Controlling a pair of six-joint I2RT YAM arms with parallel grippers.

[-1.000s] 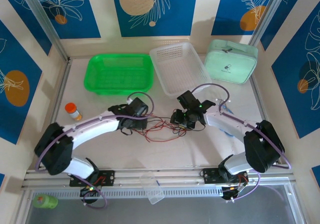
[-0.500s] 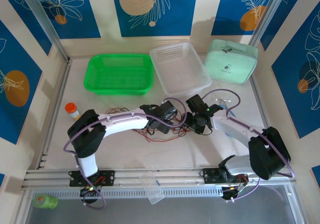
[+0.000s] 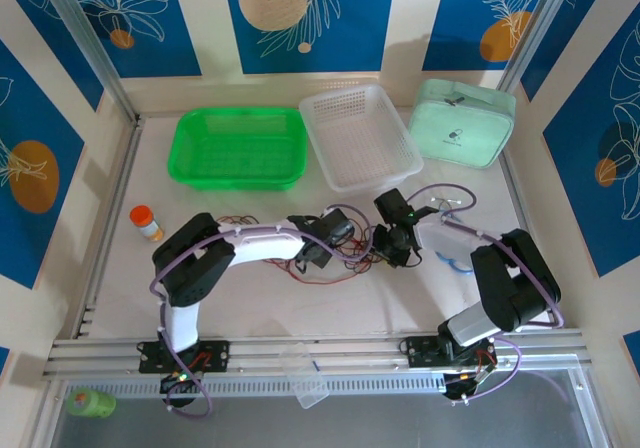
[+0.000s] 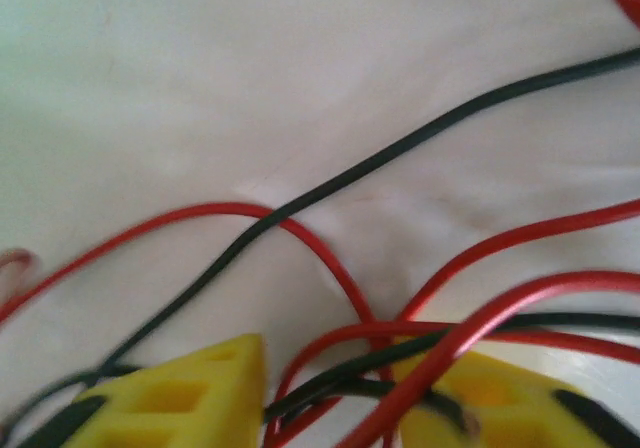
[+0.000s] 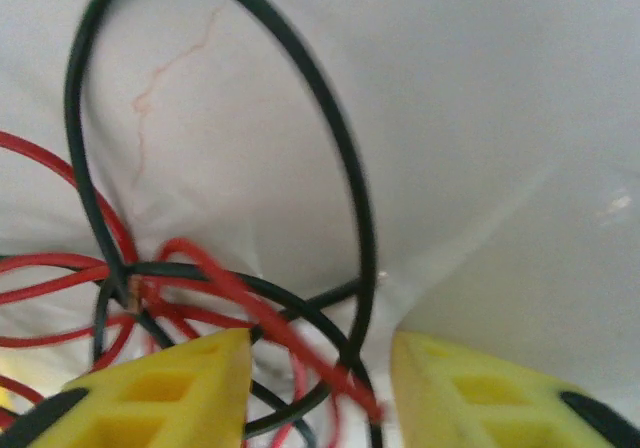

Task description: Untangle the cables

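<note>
No text can be read; the mint case (image 3: 462,121) bears only a small dark emblem.

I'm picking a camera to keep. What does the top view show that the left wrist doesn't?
Top view: the green basket, white basket, mint pouch, orange bottle, and how far the cables spread. Left wrist: a black strand crossing a red one close up, strands passing between the left gripper's yellow fingers. Both: red and black cables on the white table.
</note>
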